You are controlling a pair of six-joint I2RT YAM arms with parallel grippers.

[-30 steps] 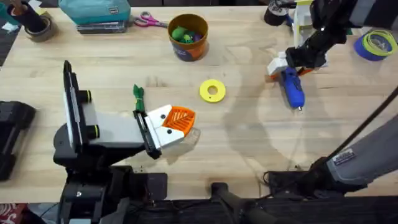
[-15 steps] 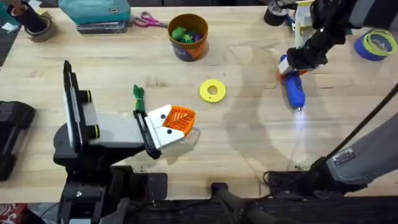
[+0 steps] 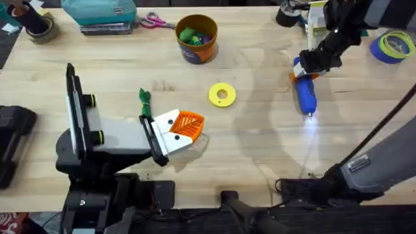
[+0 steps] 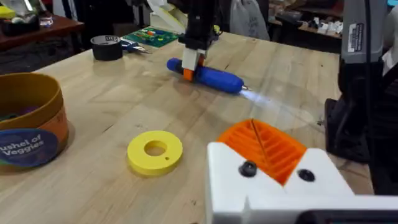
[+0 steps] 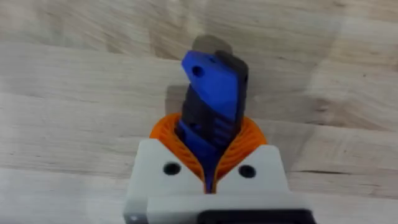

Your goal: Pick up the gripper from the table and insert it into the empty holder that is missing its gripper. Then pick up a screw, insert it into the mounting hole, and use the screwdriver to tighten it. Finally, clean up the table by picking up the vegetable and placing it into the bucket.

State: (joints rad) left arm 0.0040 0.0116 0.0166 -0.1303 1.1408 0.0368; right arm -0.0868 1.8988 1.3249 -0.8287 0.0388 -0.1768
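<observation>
Wooden counter (image 3: 260,149) carries all items. Left claw (image 3: 185,133) hovers above it, its orange-padded fingers together, gripping nothing. Orange-brown bucket (image 3: 197,38) stands at the far side, vegetables inside. Right claw (image 3: 309,67) is clamped on the blue screwdriver (image 3: 305,93) at its rear end, its lit tip pointing toward the arm bases.

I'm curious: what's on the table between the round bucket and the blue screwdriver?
Only bare wood between the bucket and the screwdriver, per the overhead view; the yellow ring sits nearer, off that line.
</observation>
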